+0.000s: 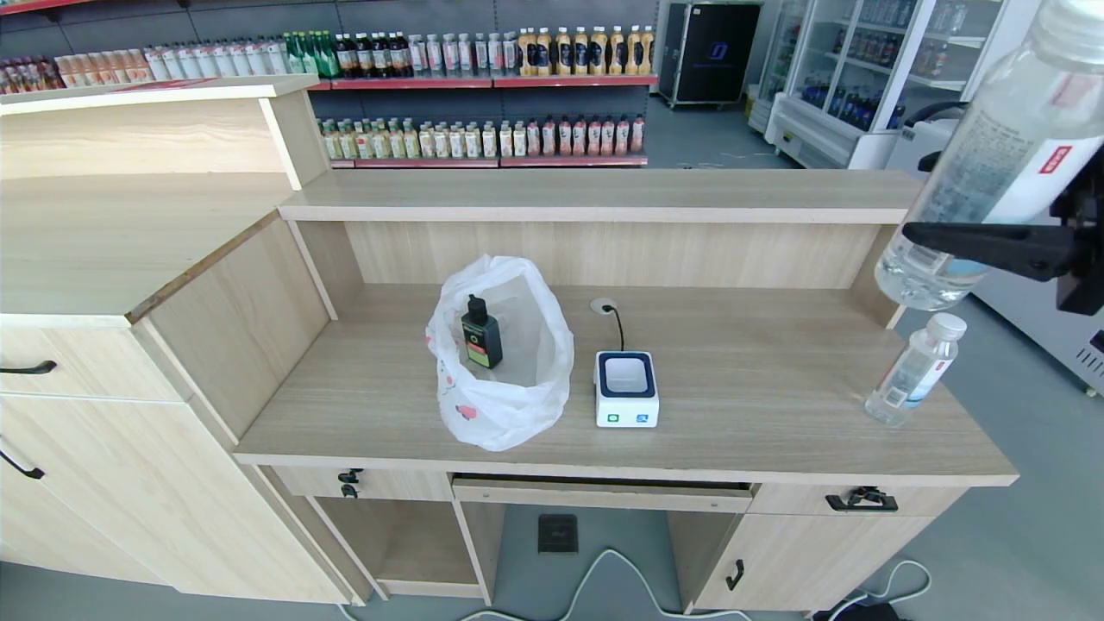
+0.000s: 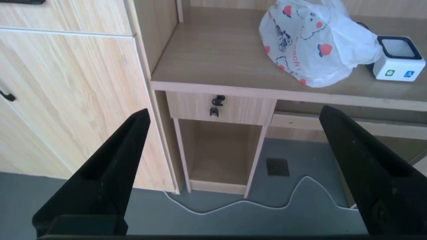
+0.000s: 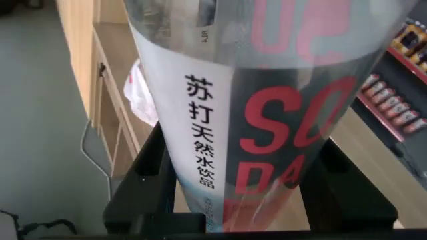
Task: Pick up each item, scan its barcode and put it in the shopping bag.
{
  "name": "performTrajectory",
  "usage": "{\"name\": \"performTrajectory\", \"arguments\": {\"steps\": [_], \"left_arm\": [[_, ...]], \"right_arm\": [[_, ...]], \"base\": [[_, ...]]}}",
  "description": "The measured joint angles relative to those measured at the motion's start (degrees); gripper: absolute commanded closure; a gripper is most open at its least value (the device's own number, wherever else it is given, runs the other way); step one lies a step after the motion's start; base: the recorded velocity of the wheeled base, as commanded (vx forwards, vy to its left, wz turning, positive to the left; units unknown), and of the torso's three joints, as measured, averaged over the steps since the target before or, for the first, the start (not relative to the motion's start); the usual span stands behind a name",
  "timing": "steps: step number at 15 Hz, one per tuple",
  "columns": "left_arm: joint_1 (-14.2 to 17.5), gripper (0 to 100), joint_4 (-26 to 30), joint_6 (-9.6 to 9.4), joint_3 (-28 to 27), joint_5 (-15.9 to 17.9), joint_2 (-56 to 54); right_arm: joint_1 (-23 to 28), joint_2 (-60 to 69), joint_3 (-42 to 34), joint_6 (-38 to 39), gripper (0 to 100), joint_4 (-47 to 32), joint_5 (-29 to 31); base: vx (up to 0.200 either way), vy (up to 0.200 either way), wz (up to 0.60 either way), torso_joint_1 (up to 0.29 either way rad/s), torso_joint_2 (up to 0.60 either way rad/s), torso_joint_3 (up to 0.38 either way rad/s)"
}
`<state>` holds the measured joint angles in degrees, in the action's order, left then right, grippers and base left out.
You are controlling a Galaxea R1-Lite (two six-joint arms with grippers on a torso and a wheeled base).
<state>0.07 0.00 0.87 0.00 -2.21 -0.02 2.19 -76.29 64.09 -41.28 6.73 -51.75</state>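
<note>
Head view, held bottle: clear, white label, tilted with cap up; raised over the right end of the counter.
Head view, right gripper: clamped on the held bottle low on its body; one black finger lies across the near side.
Head view, second bottle: clear, capped, standing on the counter near its right front corner, below the held one and apart from it.
Head view, bag: white plastic, mouth open upward, left of the counter's middle.
Head view, dark bottle: upright inside the bag.
Head view, scanner: white box with a dark-rimmed window, just beside the bag on its right; black cable running back to a hole in the counter.
Head view, shelves: rows of drinks behind the counter.
Left wrist view, left gripper: fingers wide apart, holding nothing, raised in front of the counter's left end.
Left wrist view, bag: on the counter, scanner at its right side.
Left wrist view, drawer: under the counter edge, key in its lock.
Right wrist view, held bottle: close up, red and black print on the label.
Right wrist view, right gripper: black fingers pressed against both sides of the bottle.
Right wrist view, bag: beyond the bottle, on the counter.
</note>
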Motion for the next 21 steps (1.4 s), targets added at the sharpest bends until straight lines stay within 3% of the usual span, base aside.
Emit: {"name": "performTrajectory", "arguments": {"steps": [2,4,7,16,21], "left_arm": [[0.02,0,0.0,0.0,0.0,0.02,0.0],[-0.02,0,0.0,0.0,0.0,0.02,0.0],[-0.02,0,0.0,0.0,0.0,0.02,0.0],[-0.02,0,0.0,0.0,0.0,0.0,0.0],[0.02,0,0.0,0.0,0.0,0.05,0.0]], "right_arm": [[11.69,1.04,-3.4,-4.84,100,-1.16,-1.56],[21.7,2.58,-6.34,-6.42,100,-7.55,-3.64],[29.57,4.21,-8.08,-7.02,100,-12.67,-4.61],[31.54,2.19,-5.44,3.07,100,-15.2,-4.04],[23.52,0.55,-0.89,9.75,100,-13.42,13.41]], "base": [[0.0,0.0,0.0,0.0,0.0,0.0],[0.0,0.0,0.0,0.0,0.0,0.0],[0.0,0.0,0.0,0.0,0.0,0.0],[0.0,0.0,0.07,0.001,0.0,0.0],[0.0,0.0,0.6,0.004,0.0,0.004]]}}
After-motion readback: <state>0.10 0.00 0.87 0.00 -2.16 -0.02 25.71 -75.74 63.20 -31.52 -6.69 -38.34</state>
